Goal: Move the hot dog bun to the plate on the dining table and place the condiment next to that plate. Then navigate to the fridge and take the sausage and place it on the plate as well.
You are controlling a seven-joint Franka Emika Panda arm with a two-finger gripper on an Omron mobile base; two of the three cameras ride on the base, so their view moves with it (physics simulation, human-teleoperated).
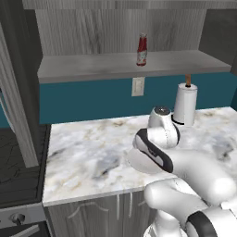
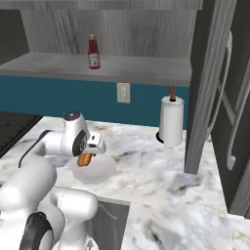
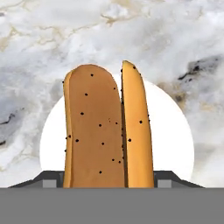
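Gripper (image 2: 86, 157) clamps hot dog bun (image 3: 107, 131) (fingertips mostly hidden) over white plate (image 3: 175, 140).

Hot dog bun (image 3: 107, 131): lower end cut off at the bottom of the hand view; in the right base view only its upper part was hidden under the gripper (image 2: 86, 157). White plate (image 3: 175, 140): middle covered by bun, near rim cut off. Jaw contact with bun not discernible. Condiment (image 1: 141, 50): label too small to read.
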